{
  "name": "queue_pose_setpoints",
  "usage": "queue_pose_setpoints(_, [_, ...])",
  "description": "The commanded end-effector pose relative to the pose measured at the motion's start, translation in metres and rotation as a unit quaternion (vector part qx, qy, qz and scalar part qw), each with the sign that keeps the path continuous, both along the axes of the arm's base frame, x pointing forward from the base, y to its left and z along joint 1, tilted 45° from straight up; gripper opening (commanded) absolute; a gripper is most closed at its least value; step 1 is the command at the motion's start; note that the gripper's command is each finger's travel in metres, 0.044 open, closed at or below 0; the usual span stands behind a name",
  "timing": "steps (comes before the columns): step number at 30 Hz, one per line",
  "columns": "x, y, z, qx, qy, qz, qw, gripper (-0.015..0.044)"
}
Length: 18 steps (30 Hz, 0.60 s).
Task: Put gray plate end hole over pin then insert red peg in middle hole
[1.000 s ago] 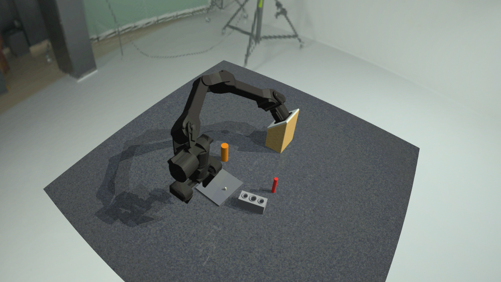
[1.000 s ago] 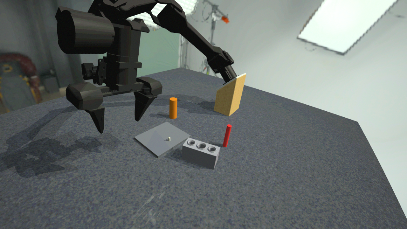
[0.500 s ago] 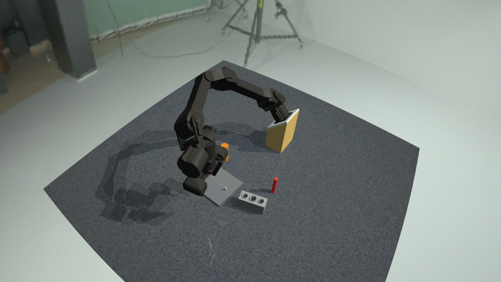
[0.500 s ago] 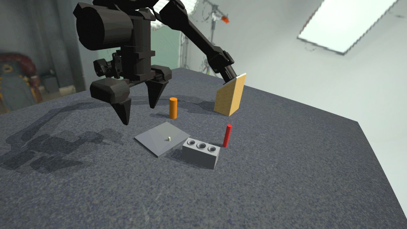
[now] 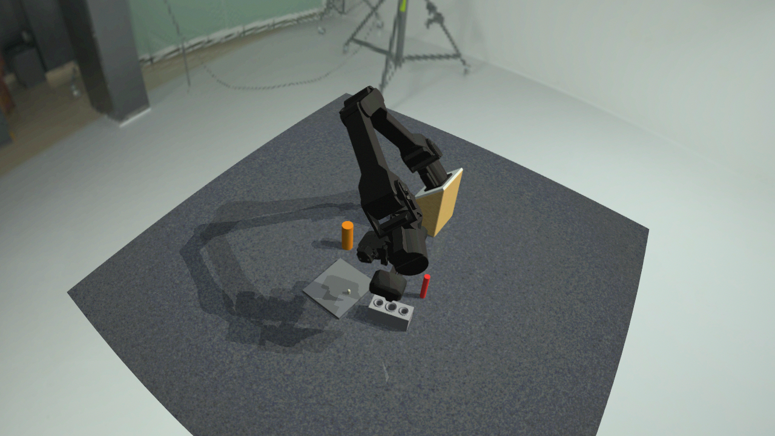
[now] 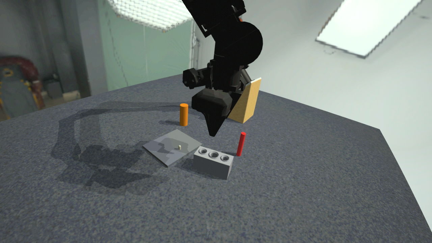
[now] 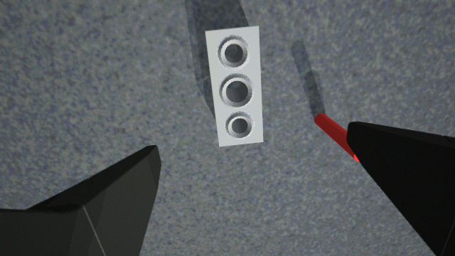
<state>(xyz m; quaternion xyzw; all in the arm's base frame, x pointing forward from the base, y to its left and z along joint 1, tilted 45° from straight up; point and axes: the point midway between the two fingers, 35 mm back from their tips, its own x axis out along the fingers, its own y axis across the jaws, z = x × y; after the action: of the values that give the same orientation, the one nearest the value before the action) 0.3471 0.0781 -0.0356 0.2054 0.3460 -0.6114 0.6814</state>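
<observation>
The gripper [image 5: 387,284] [image 6: 213,130] [image 7: 254,143] is released, its fingers wide apart with nothing between them, hanging above the dark speckled surface [image 5: 487,336] [image 6: 287,196] [image 7: 106,71]. Its fingers point downward. In the wrist view, one finger covers part of the red peg [image 5: 424,287] [image 6: 241,144] [image 7: 334,131]; whether they touch, I cannot tell.

The gray plate [image 5: 389,316] [image 6: 211,165] [image 7: 257,110] (it is thick enough to pass for a block) rests on the surface with its three holes facing up. The red peg stands upright near one end of it, on the side toward the surface's right corner in the top view. On the plate's other side, toward the left corner, the flat base [image 5: 326,301] [image 6: 163,160] lies just beside it, with the pin [image 5: 348,291] [image 6: 179,147] bare.

Farther out, toward the far-left edge, an orange cylinder [image 5: 347,236] [image 6: 183,115] stands upright beyond the base. The arm [image 5: 373,157] [image 6: 238,42] rises from a wooden mount [image 5: 447,208] [image 6: 253,99] between the plate and the far-right edge.
</observation>
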Motion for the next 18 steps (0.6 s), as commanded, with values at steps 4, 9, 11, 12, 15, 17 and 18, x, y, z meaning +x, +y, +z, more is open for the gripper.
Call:
queue_pose_setpoints(4, [-0.002,-0.042,-0.039,-0.003,0.003,-0.006,1.0,0.044])
queue_pose_setpoints(9, [-0.001,-0.047,-0.045,-0.003,0.003,-0.006,1.0,0.044])
queue_pose_setpoints(11, [0.001,-0.053,-0.05,-0.003,0.003,-0.006,1.0,0.044])
queue_pose_setpoints(12, [0.001,-0.053,-0.05,-0.003,0.003,-0.006,1.0,0.044])
queue_pose_setpoints(15, [0.001,-0.054,-0.052,-0.003,0.003,-0.006,1.0,0.044])
queue_pose_setpoints(17, [0.001,-0.057,-0.054,-0.003,0.003,-0.006,1.0,0.044])
queue_pose_setpoints(18, [0.001,-0.058,-0.055,-0.003,0.003,-0.006,1.0,0.044])
